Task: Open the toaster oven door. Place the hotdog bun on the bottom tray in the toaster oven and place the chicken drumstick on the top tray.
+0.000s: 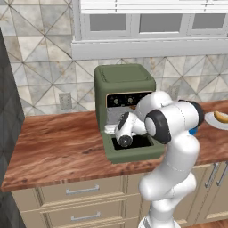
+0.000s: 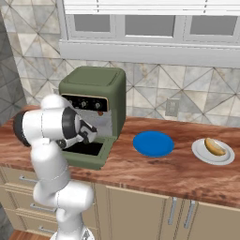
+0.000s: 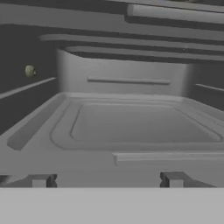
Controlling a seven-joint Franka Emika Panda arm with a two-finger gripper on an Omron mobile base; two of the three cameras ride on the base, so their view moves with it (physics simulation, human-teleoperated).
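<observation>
The olive-green toaster oven (image 1: 124,80) (image 2: 98,84) stands on the counter with its door (image 1: 133,155) (image 2: 89,159) dropped flat in front. My hand (image 1: 126,130) reaches over the door into the oven mouth. My gripper (image 3: 107,180) is open, its fingertips (image 3: 41,180) wide apart just before the front lip of an empty grey tray (image 3: 144,124), with nothing between them. Rack rails (image 3: 131,51) run above the tray. The hotdog bun (image 2: 214,146) (image 1: 221,116) lies on a white plate (image 2: 225,159) far to the right. The chicken drumstick is partly in view high inside the oven.
A blue plate (image 2: 153,143) lies bare on the wooden counter (image 1: 58,147) between the oven and the white plate. A tiled wall with an outlet (image 2: 172,108) backs the counter. A window with white blinds is above, and drawers (image 1: 82,191) run below the front edge.
</observation>
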